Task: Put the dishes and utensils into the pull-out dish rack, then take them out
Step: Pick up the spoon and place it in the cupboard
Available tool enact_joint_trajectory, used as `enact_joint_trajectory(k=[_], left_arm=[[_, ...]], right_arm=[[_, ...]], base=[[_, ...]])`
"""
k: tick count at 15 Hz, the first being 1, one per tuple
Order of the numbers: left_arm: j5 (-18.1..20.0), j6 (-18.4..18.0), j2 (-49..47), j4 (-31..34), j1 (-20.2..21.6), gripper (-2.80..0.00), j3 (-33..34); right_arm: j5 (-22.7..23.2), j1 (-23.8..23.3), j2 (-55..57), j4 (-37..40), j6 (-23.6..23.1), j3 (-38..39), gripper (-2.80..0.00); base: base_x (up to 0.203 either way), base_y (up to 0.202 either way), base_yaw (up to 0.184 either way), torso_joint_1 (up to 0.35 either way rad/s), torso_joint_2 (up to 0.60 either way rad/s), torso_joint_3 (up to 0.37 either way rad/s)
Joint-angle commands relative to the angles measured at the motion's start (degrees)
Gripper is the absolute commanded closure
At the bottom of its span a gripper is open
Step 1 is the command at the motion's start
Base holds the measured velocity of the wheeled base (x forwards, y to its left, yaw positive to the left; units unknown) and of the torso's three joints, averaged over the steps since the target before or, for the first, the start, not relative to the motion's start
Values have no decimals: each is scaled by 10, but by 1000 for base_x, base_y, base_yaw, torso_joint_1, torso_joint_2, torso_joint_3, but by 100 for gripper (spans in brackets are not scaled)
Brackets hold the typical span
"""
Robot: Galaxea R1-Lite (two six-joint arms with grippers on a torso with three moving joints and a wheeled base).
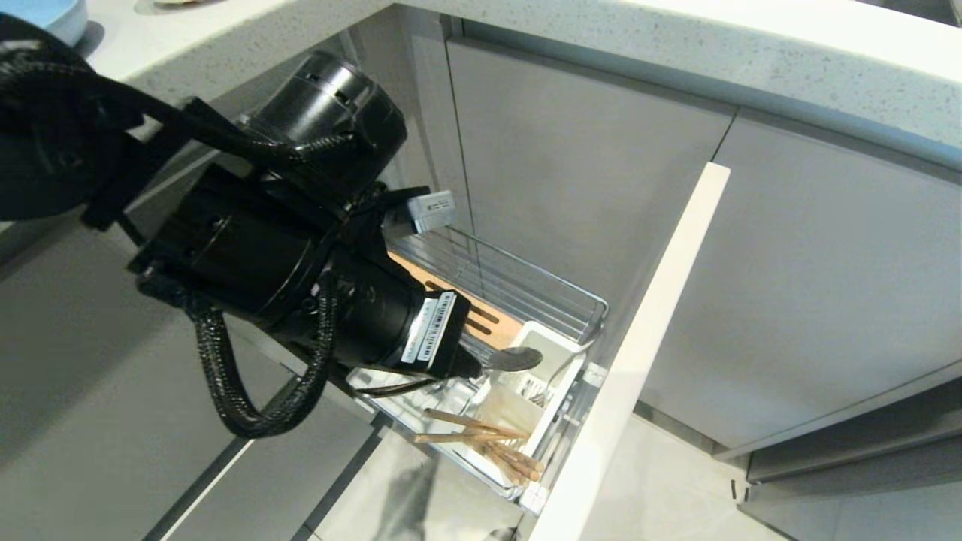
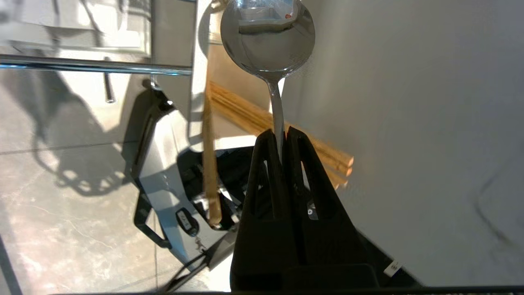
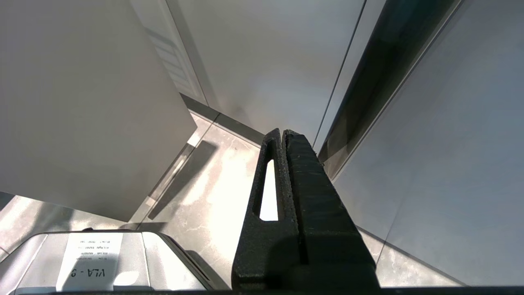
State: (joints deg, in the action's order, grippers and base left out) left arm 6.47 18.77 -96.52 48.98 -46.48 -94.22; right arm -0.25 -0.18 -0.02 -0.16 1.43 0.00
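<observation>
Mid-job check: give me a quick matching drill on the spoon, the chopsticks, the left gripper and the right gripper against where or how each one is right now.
1 spoon
2 chopsticks
3 left gripper
4 right gripper

A shut on nothing, parked low beside the cabinet fronts
B clamped on a thin metal handle
C lying at the front end of the pull-out dish rack
D held by its handle, bowl over the rack

Pairs: 1-D, 2-C, 3-B, 4-A

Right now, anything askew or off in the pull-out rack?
The chopsticks are not standing in the white caddy; they lie splayed at the front of the pull-out dish rack, tips pointing different ways. Otherwise nothing looks spilled or damaged. The left gripper is shut on the spoon over the caddy.
</observation>
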Motion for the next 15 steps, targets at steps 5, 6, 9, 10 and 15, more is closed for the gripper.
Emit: enact_joint_trajectory(k=[5,6,9,10,15], left_arm=[[-1,34,-64,23,-13,0,-40],[-1,34,-69,23,-13,0,-43],[-1,53,-99,23,-12,0,-71],[-1,58,-107,23,-13,0,-74],[-2,78,-146,23,-12,0,-96]], right_arm=[[0,0,-2,0,0,1,0],[0,0,-2,0,1,1,0],[0,0,-2,0,0,1,0],[0,0,-2,0,1,1,0],[0,0,-2,1,0,1,0]], base=[[0,0,0,0,0,0],[0,0,0,0,0,0],[0,0,0,0,0,0],[0,0,0,0,0,0],[0,0,0,0,0,0]])
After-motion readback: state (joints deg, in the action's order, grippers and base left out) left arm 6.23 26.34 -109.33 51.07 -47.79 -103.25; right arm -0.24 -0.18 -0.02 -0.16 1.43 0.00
